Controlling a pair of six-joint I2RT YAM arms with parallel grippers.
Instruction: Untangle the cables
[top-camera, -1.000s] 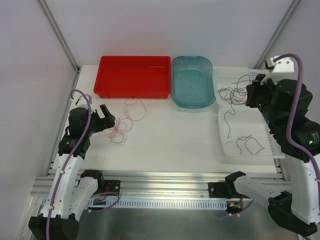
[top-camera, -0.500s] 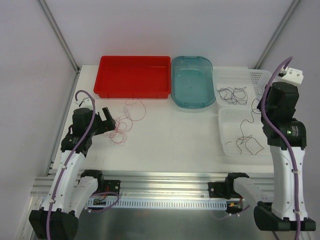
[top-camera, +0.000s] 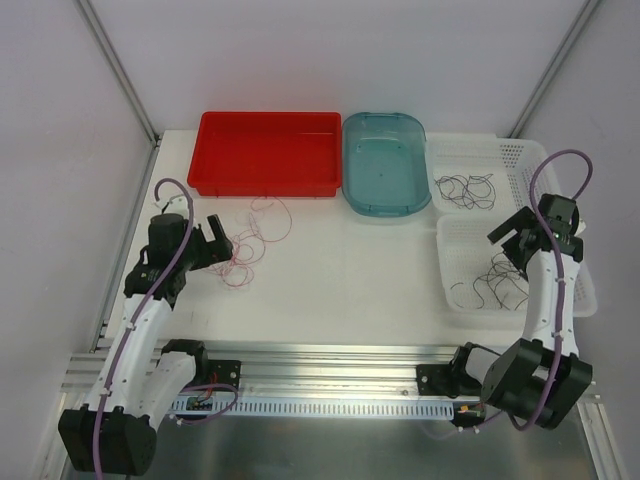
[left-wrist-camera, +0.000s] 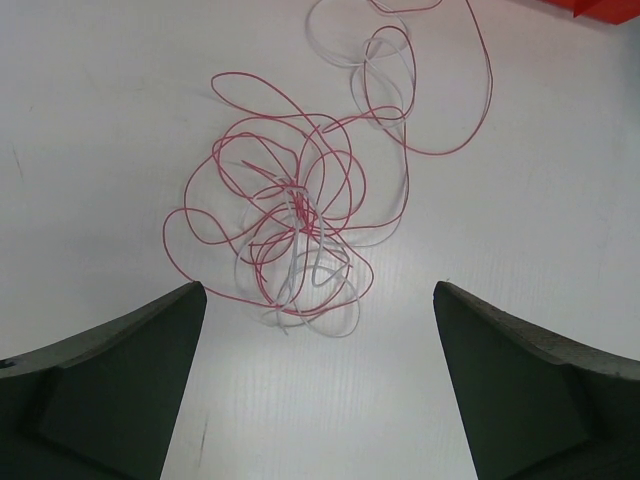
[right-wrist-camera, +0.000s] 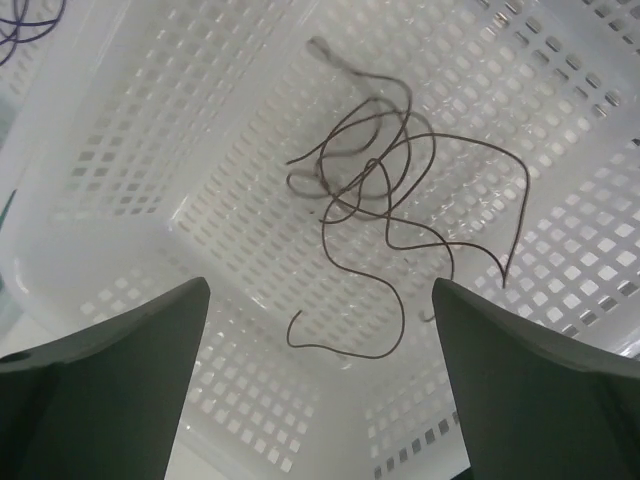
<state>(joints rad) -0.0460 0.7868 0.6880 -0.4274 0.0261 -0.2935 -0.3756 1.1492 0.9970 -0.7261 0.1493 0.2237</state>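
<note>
Under my left pincer (left-wrist-camera: 318, 300) the white table (left-wrist-camera: 90, 120) is showing a matt, faintly grained face, and the red and white cables (left-wrist-camera: 295, 225) on it are looking smooth-coated. My right pincer (right-wrist-camera: 320, 285) is facing a glossy white perforated plastic basket (right-wrist-camera: 150, 150) with dull dark brown cables (right-wrist-camera: 400, 160) inside. My fingers (left-wrist-camera: 100, 400) are looking like matt dark plastic.

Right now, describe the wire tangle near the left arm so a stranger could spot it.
Find the red tray at the table's far left. In front of it, on the tabletop beside the left gripper, lies a loose knot of wires. It alone is red mixed with white; the other strands are dark and lie in white baskets.
</note>
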